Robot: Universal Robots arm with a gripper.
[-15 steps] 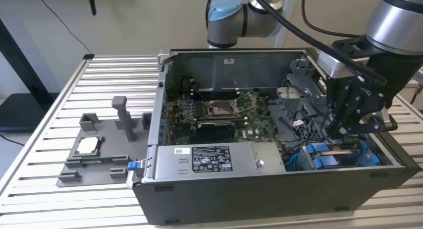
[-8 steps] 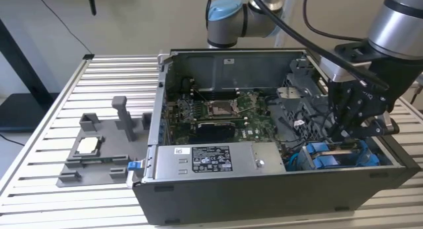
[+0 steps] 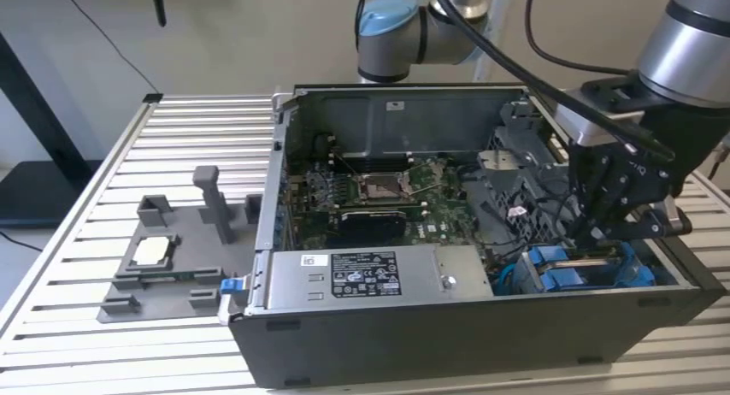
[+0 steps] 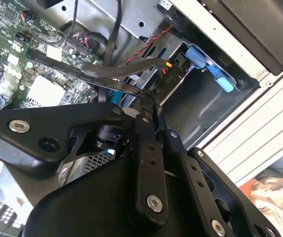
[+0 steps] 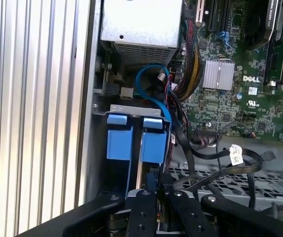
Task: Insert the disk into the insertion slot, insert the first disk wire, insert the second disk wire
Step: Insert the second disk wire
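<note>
Standing open on the slatted table [image 3: 91, 198], the computer case [image 3: 456, 344] is the landmark. Beside it, toward the exterior view's left, sits a grey fixture tray [image 3: 160, 275]. In the case's near corner, the insertion slot [image 3: 582, 271] holds the blue-framed disk [image 5: 141, 143], with the tool [image 3: 621, 232] just above it; I cannot tell its grip.

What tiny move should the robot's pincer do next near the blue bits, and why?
Probably a slow, small push straight toward the insertion slot. The pincer already sits close against the slot's blue fittings, and a flat black wire ends right at its tip. I cannot tell whether the wire is gripped, so gentle is safest.
</note>
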